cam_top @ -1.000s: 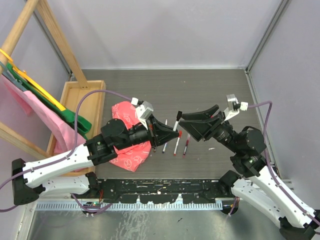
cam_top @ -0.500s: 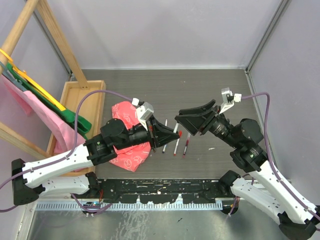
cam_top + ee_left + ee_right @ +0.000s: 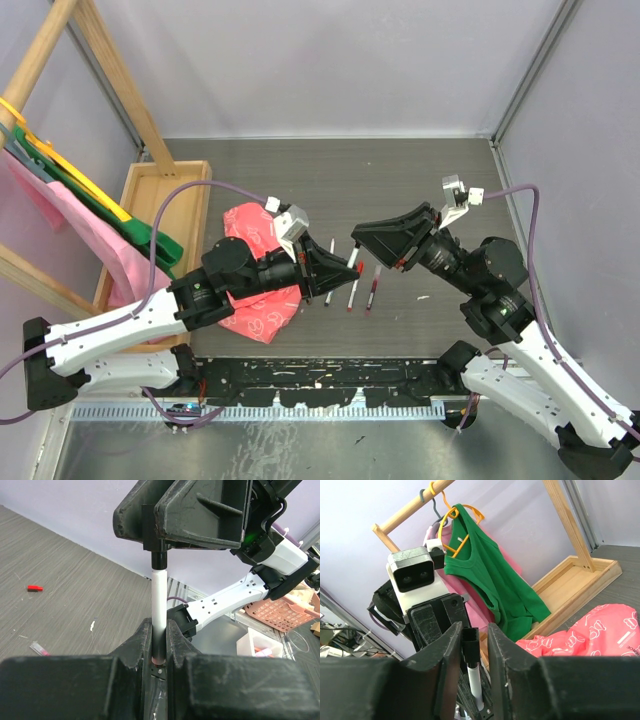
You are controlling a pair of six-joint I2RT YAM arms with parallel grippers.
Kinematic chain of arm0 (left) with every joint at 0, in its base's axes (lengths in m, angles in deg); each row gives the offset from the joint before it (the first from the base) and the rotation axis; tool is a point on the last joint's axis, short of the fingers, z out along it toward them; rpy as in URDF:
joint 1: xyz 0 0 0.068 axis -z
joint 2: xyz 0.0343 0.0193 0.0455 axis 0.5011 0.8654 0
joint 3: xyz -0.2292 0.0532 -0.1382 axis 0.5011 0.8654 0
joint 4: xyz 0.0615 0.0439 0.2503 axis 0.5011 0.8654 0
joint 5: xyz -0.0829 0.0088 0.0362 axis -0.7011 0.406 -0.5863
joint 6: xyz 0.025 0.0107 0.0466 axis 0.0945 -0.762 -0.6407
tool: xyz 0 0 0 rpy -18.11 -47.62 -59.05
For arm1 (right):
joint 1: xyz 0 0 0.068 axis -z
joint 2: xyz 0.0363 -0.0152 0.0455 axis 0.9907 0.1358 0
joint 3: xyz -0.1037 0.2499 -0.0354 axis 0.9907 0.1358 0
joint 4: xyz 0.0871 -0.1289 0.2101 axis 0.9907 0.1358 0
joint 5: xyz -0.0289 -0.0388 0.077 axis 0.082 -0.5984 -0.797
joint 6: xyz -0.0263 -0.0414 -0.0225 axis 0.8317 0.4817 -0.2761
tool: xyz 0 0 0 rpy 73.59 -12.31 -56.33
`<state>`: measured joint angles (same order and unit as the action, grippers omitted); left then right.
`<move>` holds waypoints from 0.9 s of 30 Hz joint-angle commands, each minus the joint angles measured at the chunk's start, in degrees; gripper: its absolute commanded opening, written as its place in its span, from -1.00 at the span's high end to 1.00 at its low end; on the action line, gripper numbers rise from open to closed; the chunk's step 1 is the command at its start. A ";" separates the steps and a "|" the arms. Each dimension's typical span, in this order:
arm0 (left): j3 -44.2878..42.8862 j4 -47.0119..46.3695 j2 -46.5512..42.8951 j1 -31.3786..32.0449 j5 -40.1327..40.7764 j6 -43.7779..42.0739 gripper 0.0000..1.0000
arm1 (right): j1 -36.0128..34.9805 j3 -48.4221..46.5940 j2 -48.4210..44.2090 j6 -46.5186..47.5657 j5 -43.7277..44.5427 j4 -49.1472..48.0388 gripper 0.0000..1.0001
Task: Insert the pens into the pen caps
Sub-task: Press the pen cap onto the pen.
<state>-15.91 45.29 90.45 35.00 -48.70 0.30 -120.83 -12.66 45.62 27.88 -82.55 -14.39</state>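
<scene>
A white pen (image 3: 158,600) is pinched by the left end effector (image 3: 158,630). The black cap (image 3: 470,644) at its far end is flanked by the right end effector (image 3: 474,631); whether it is gripped cannot be told.

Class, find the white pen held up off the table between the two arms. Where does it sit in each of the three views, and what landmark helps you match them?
Top external: the pen is near the picture's centre.
Left wrist: the pen is at centre, rising from the left fingers.
Right wrist: the pen is at the bottom, left of centre.
Landmark: the pink cloth, in the top and right wrist views only.
</scene>
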 commanded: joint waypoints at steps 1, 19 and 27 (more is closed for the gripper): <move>-3.04 -0.78 -0.30 -0.20 -0.20 0.18 1.00 | -0.25 -1.35 0.05 -0.30 -1.30 -3.27 0.40; -14.17 -0.08 -1.31 -0.22 12.25 -3.12 1.00 | -0.41 2.51 1.84 -2.41 -7.22 -5.27 1.00; -22.45 -1.77 2.57 -0.22 10.37 -5.22 1.00 | -6.68 6.57 0.44 -0.31 -4.67 -0.75 1.00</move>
<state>-29.70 60.63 92.98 36.03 -43.50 -3.37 -122.08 -10.63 46.14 26.31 -80.85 -25.74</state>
